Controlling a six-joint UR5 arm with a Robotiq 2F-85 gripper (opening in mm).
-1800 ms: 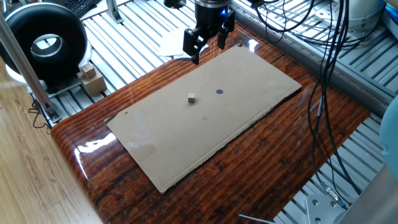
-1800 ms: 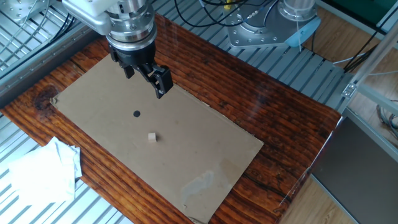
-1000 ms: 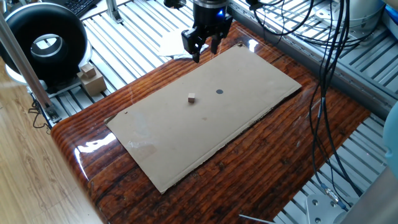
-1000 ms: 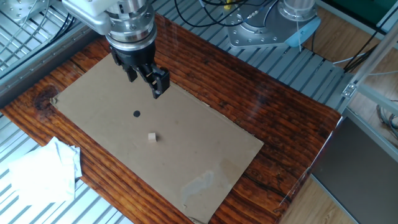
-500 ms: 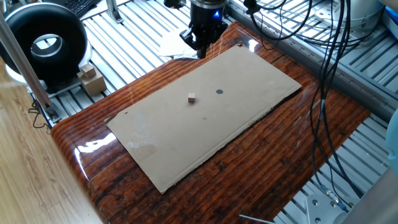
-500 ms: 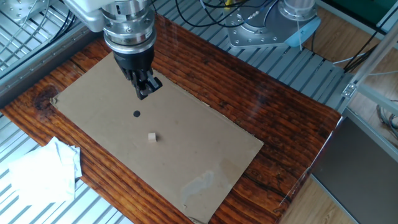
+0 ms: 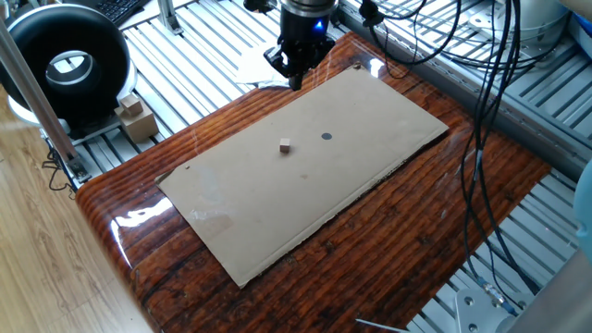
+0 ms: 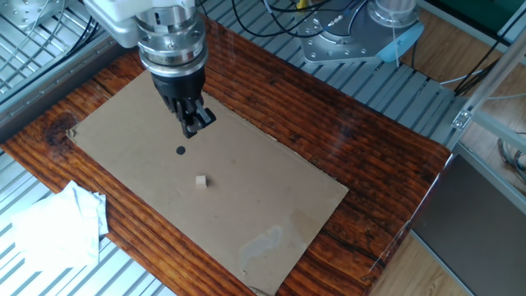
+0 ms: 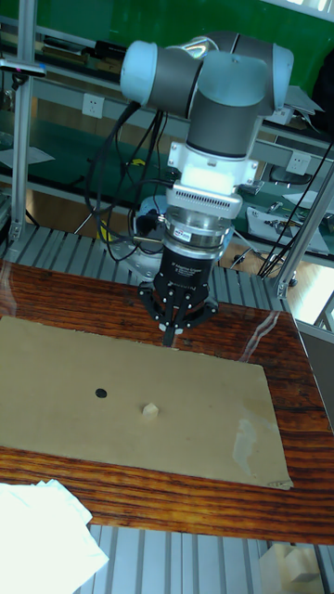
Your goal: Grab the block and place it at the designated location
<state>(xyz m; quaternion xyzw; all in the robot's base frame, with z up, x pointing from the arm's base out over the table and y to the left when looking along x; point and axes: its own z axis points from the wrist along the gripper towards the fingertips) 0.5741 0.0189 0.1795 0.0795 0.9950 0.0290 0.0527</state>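
Observation:
The block (image 7: 285, 144) (image 8: 200, 182) (image 9: 148, 406), a tiny tan cube, lies alone on the flat cardboard sheet (image 7: 277, 208). The designated location (image 7: 326, 137) (image 8: 181, 150) (image 9: 100, 393) is a small dark dot a short way from the cube. My gripper (image 7: 297, 81) (image 8: 192, 127) (image 9: 171, 339) hangs high above the cardboard's middle, over the area of the cube and dot. Its fingers are pressed together with nothing between them.
The cardboard lies on a glossy wooden table (image 7: 416, 231). White crumpled paper (image 8: 49, 230) sits off one table corner. A black round device (image 7: 69, 65) and small cardboard boxes (image 7: 137, 116) stand beside the table. Cables (image 7: 481, 102) hang along another side.
The gripper's fingers, spread wide at first, have closed together on nothing. The gripper has stayed high over the cardboard's middle. The block has not moved.

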